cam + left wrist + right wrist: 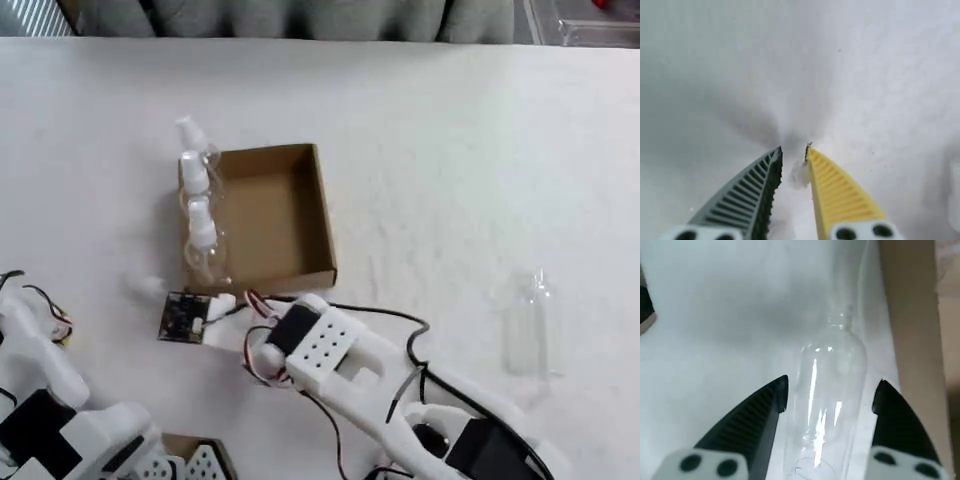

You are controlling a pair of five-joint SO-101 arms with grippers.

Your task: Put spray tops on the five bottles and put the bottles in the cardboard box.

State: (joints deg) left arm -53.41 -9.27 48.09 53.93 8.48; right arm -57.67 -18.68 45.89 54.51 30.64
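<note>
The cardboard box [272, 212] sits mid-table with three clear bottles with white spray tops [200, 215] lined up along its left wall. My right arm [320, 350] lies just in front of the box. My right gripper [832, 381] is open around a clear bottle with no top [825, 410], which lies on the table along the outside of the box wall [910, 330], neck pointing away. Another clear bottle [527, 320] lies alone at the right. My left gripper [794, 148] points down at the bare white table, its grey and yellow jaws almost together.
The left arm [60, 410] is folded at the table's front left corner. Wires trail off the right arm [400, 325]. A clear plastic container [590, 25] stands beyond the far right edge. Bare table lies between the box and the lone bottle.
</note>
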